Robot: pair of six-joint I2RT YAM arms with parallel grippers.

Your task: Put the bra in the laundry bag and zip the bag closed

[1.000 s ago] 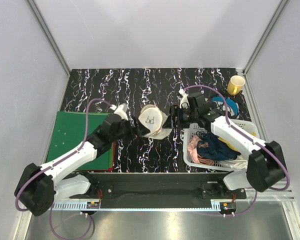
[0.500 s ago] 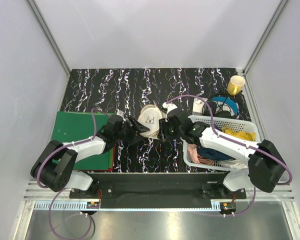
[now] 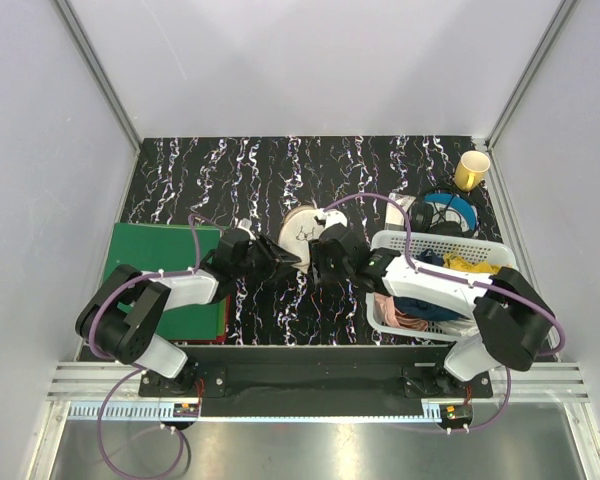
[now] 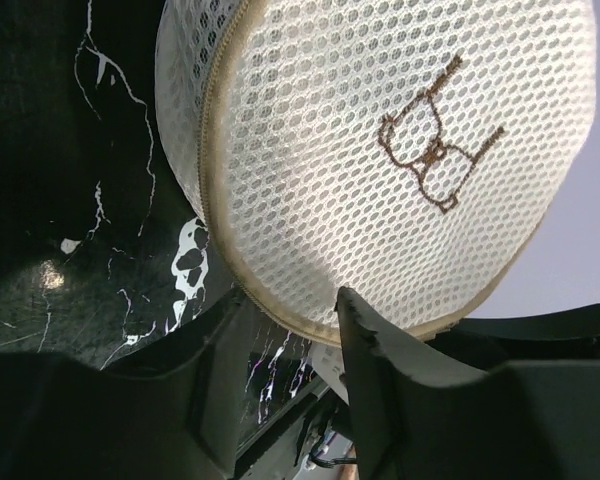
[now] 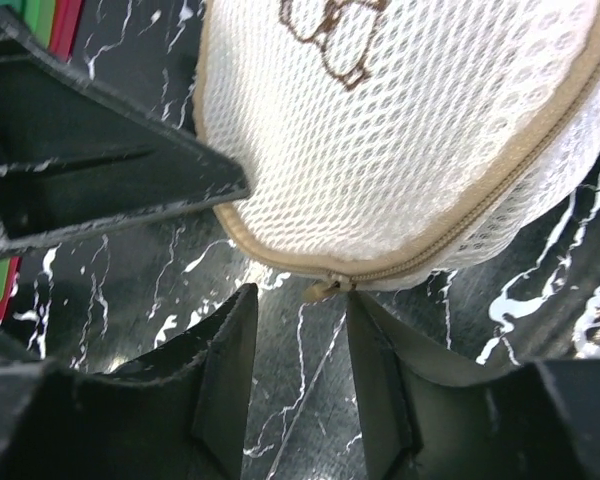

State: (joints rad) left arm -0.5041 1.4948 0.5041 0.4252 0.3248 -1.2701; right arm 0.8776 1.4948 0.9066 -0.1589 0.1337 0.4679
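Laundry bag: the laundry bag (image 3: 302, 227) sits on the dark marbled desk (image 3: 210, 170), between the two arms and just left of the white basket (image 3: 435, 240).
Bra: none in view; the mesh hides what is inside, so I cannot tell whether it is packed.
Zip: a tan zipper band runs round the rim, with the zipper pull (image 5: 320, 290) at the near edge.
Left jaws: apart, tips at the bag's rim, one fingertip (image 4: 355, 305) touching the seam, nothing clamped.
Right jaws: apart, one tip on each side of the pull, not pinching it.
Handling: likely very light, soft mesh that dents under pressure and skids on the glossy desk.
Where to hold: probably the firmer tan rim binding with the left jaws to brace the bag, and the small tab with the right.
Risk: the tab is tiny and may slip out, and an unbraced bag would probably just drag along.
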